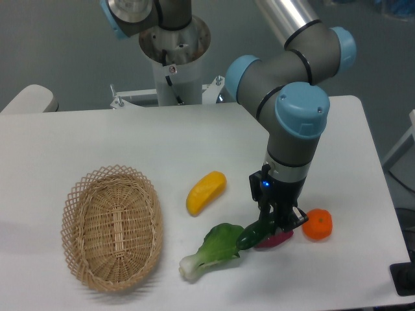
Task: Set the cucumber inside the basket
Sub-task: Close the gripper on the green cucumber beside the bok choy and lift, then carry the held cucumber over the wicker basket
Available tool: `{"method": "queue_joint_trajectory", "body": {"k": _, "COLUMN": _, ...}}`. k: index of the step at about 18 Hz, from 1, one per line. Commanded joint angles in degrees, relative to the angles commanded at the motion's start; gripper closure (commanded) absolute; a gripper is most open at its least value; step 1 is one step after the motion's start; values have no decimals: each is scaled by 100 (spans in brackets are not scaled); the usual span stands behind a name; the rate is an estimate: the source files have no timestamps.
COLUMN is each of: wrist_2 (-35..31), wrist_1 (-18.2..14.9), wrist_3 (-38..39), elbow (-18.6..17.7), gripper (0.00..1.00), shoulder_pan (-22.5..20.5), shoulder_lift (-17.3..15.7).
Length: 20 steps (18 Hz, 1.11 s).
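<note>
The jaws are clenching the cucumber [258,232] near its right end, the dark green body extending left from between them toward the bok choy [213,249]. The purple sweet potato [273,240] is lying just beneath the jaws, while the basket [76,253] is sitting well apart to their left on the surface [194,142].

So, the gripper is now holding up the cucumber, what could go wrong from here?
1. The cucumber lies tight between the bok choy and the purple sweet potato, so the gripper may drag or pinch a neighbour.
2. The grip seems near one end, so it may tilt or slip when carried.
3. The basket is far across the table; a loose hold could drop it.
</note>
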State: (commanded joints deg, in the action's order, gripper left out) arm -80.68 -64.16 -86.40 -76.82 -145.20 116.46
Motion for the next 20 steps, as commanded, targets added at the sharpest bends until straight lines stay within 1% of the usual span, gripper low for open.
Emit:
{"method": "queue_joint_trajectory", "body": {"k": 3, "wrist_2": -17, "wrist_1": -105, "wrist_3": 17, "elbow": -70, "gripper": 100, "shoulder_pan": 70, "shoulder_lift": -132}}
{"method": "queue_joint_trajectory", "body": {"k": 4, "wrist_2": -18, "wrist_1": -271, "wrist_3": 35, "elbow": -62, "gripper": 100, "shoulder_pan": 97, "shoulder_lift": -184}}
{"method": "queue_joint_trajectory", "body": {"k": 6, "wrist_2": -18, "wrist_1": -500, "wrist_3": 157, "elbow": -79, "gripper": 100, "shoulder_pan": 114, "shoulder_lift": -333}}
{"method": "queue_joint_trajectory", "body": {"k": 9, "wrist_2": -18, "wrist_1": -668, "wrist_3": 569, "elbow": -176, "gripper": 100, "shoulder_pan": 342, "shoulder_lift": -501}}
{"method": "queue_joint_trajectory", "body": {"k": 14, "wrist_2": -61, "wrist_1": -633, "wrist_3": 1738, "elbow": -483, "gripper": 100, "shoulder_pan": 983, "shoulder_lift": -685}}
{"method": "queue_joint_trajectory", "body": {"k": 17, "wrist_2": -175, "wrist_1": -642, "wrist_3": 2695, "elbow": -773, "gripper": 100, "shoulder_pan": 1309, "shoulder_lift": -826}}
{"method": "queue_joint_trajectory", "body": {"k": 20, "wrist_2": -298, "wrist_1": -572, "wrist_3": 3723, "elbow": -1185, "gripper": 100, "shoulder_pan": 1695, "shoulder_lift": -923}}
